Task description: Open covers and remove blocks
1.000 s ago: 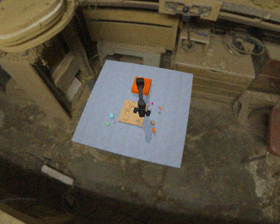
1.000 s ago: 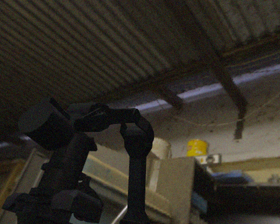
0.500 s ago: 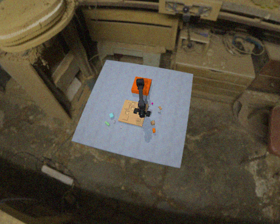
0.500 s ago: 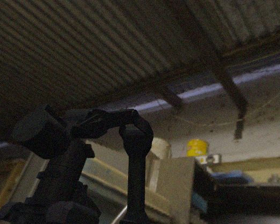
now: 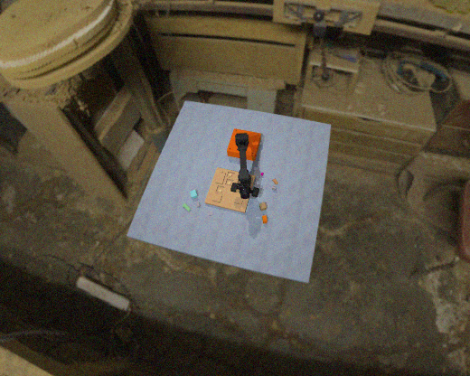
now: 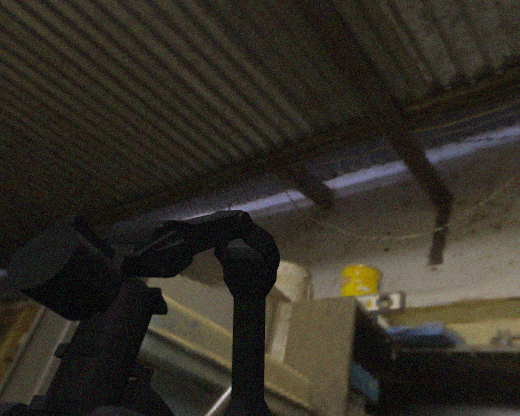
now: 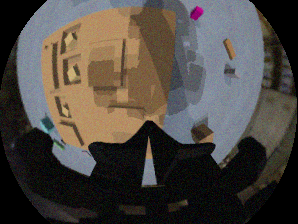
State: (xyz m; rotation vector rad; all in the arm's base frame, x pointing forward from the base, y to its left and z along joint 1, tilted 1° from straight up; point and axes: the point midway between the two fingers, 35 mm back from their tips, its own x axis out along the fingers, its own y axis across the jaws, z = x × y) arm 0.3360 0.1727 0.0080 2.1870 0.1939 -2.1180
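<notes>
The wooden puzzle board (image 5: 214, 202) (image 7: 115, 25) lies on the blue-grey cloth. Its left part in the wrist view shows dark-edged recesses with small pale pieces, such as an upper one (image 7: 70, 40), a middle one (image 7: 73, 73) and a lower one (image 7: 65, 109). Grooves run beside them. Shadows cover the board's middle and right, so I cannot tell how every cover stands there. My gripper (image 7: 148, 123) is shut and empty, above the board's near right part. A cyan block (image 5: 193, 193) (image 7: 47, 124) and a brown cube (image 5: 263, 206) (image 7: 202, 132) lie on the cloth beside the board.
An orange box (image 5: 252, 136) stands behind the board. A green piece (image 5: 186, 207) (image 7: 58, 144) lies left; magenta (image 5: 262, 173) (image 7: 196, 13), tan (image 5: 275, 181) (image 7: 229, 49) and orange (image 5: 265, 219) pieces lie right. The exterior view shows the dark arm (image 6: 248, 330), not the board.
</notes>
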